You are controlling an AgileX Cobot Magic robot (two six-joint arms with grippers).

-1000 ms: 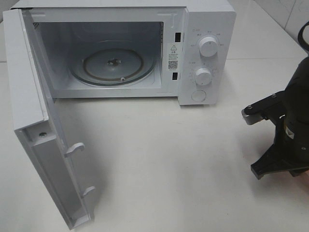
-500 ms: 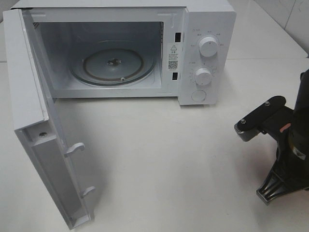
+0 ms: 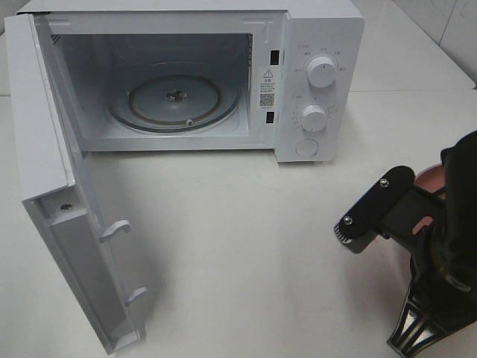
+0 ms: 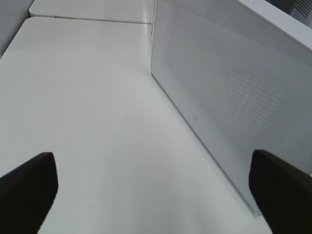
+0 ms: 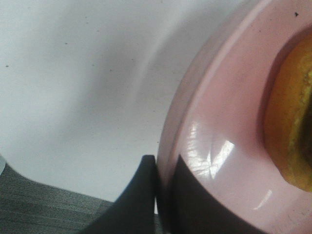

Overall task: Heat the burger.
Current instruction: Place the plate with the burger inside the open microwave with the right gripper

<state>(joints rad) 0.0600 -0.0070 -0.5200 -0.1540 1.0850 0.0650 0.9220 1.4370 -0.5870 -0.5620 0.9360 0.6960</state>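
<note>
Pink plate rim pinched by right pincer, burger aboard; left pincer spread near microwave door.

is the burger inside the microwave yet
No, the glass turntable in the microwave lies bare, while the burger sits on the pink plate that the right gripper pinches.

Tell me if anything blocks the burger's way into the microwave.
Nothing visible does: the microwave door is swung wide open, the turntable holds nothing, and the burger sits on the plate in the right gripper.
</note>
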